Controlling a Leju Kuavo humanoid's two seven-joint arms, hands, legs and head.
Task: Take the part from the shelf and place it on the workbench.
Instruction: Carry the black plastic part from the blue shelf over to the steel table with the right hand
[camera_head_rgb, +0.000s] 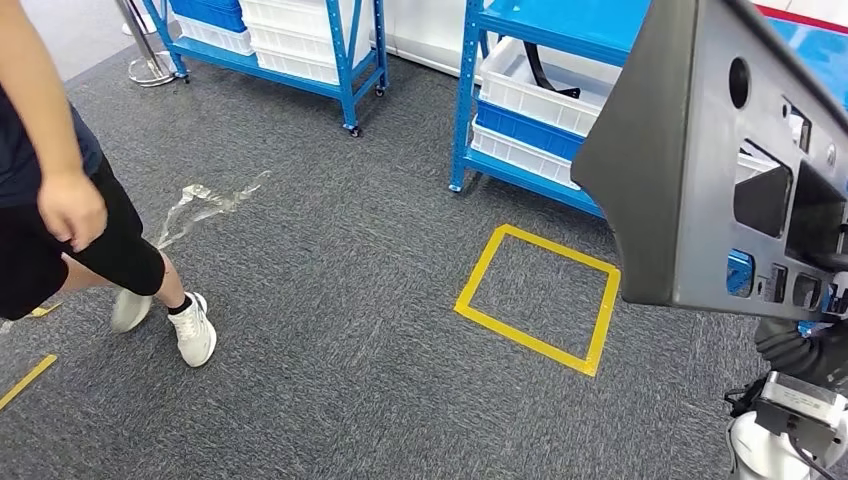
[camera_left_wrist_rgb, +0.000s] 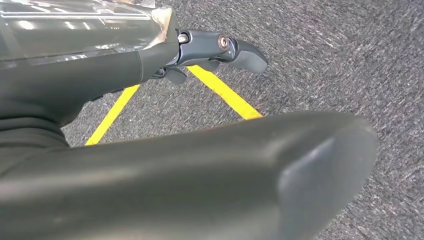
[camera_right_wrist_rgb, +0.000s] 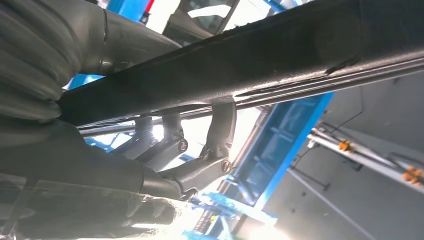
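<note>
The part is a large grey moulded panel with cut-outs, held up at the right of the head view. My right hand grips its lower edge from beneath. In the right wrist view the part crosses as a dark bar, and my right hand has its fingers hooked around that edge. My left hand hangs above the carpet with its fingers stretched out and nothing in it; its thick thumb lies apart from them.
A person in dark shorts and white shoes stands at the left. Blue shelves with white bins stand ahead, a second rack farther back. A yellow tape square marks the grey carpet.
</note>
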